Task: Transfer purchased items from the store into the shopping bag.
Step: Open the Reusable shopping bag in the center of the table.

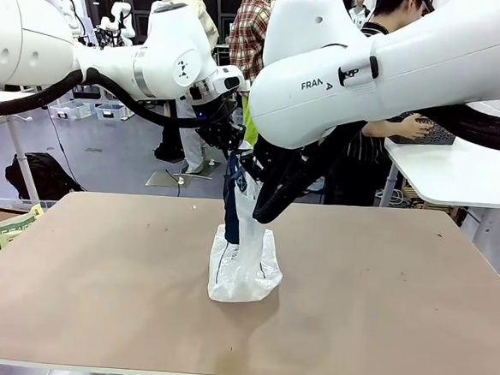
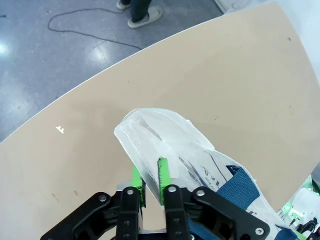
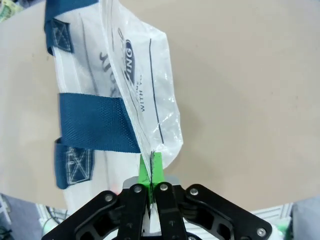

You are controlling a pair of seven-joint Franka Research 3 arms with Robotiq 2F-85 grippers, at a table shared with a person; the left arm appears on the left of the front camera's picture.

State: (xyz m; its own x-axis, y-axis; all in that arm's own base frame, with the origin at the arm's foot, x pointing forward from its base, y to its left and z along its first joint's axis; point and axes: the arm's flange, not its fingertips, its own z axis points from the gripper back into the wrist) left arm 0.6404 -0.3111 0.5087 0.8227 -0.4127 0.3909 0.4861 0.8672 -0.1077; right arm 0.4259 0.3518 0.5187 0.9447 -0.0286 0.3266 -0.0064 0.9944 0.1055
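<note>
**Both claws closing on the bag's top, mid-surface**

My left claw (image 2: 150,176) has its green pads (image 2: 162,174) drawn close, with the bag's edge between them but not yet gripped. The film there is thin, milky and crinkled, and it bulges out beyond the pads in a soft, rounded pouch. A navy handle (image 2: 240,187) of coarse woven webbing lies just beside that claw's black knuckles.

My right claw (image 3: 151,172) is pressed fully together. Its pads (image 3: 157,167) meet flat on a single sheet of the same film, pinched so thin that it shows as a dark line between them. From there the bag (image 3: 150,75) fans out, glossy and wrinkled, with dark lettering (image 3: 127,55) and a thin printed outline running down its side. A broad webbing strap (image 3: 95,122) crosses it, stitched down in a boxed cross at its end.

From the front, the bag (image 1: 242,277) stands in the middle of the surface (image 1: 380,291), well apart from every edge. Its base sits plump and rumpled on the smooth tan board, and its upper part is pulled up into a narrow neck between my two arms. The navy trim runs down its left side. I cannot tell what, if anything, lies inside it.
</note>
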